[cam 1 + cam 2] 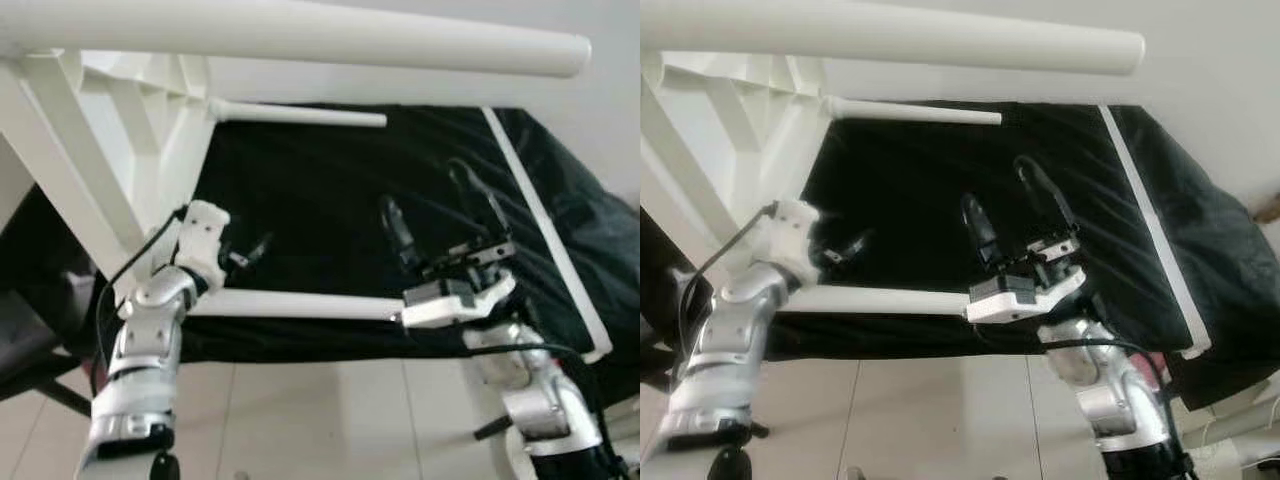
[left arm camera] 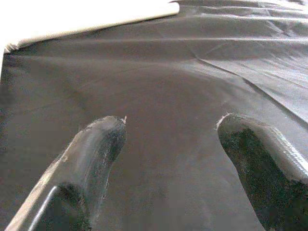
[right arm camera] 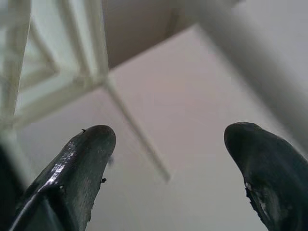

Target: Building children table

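Observation:
A white children's table frame [image 1: 110, 130] lies tipped over at the left, its round legs pointing right. The thick top leg [image 1: 300, 35] is nearest the camera, a thin leg [image 1: 300, 113] lies behind it, and a lower leg [image 1: 300, 305] runs along the front. My left gripper [image 1: 250, 252] is open over the black cloth [image 1: 330, 200], just above the lower leg's base. My right gripper [image 1: 425, 190] is open with nothing in it. Its fingers point up, and its white wrist is well above the lower leg's free end. In the right wrist view the fingers [image 3: 91, 144] frame the table frame [image 3: 57, 82].
The black cloth covers a raised surface, with a long white strip [image 1: 545, 225] lying along its right side. Pale floor tiles [image 1: 330, 420] show in front, between my arms. A grey wall stands behind. A dark object [image 1: 30, 340] sits at the far left.

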